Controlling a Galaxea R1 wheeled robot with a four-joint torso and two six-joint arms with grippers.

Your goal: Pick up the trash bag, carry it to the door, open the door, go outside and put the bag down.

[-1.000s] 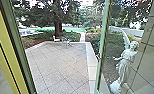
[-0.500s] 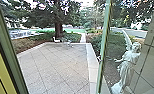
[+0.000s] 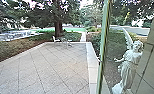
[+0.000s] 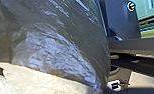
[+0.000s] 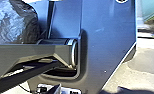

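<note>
The trash bag (image 4: 53,47), dark and shiny with crinkled plastic, takes up much of the left wrist view, hanging above pale ground. In the right wrist view, part of the same dark bag (image 5: 15,22) shows beside the robot's own plate and jointed bar. Whether either gripper is closed on the bag cannot be seen. In the head view a green upright door frame (image 3: 103,50) stands right of the middle, with a glass pane to its right.
A paved terrace (image 3: 50,67) spreads out ahead, bordered by a pale stone edge (image 3: 92,67). White chairs (image 3: 56,39) stand at its far side before a tree trunk (image 3: 58,28). At the right, a white winged statue (image 3: 129,62) shows through the glass.
The yellow and green frame at the left of the head view has slid out toward the left edge, exposing more terrace and planting there. The terrace and trees ahead look nearly the same.
</note>
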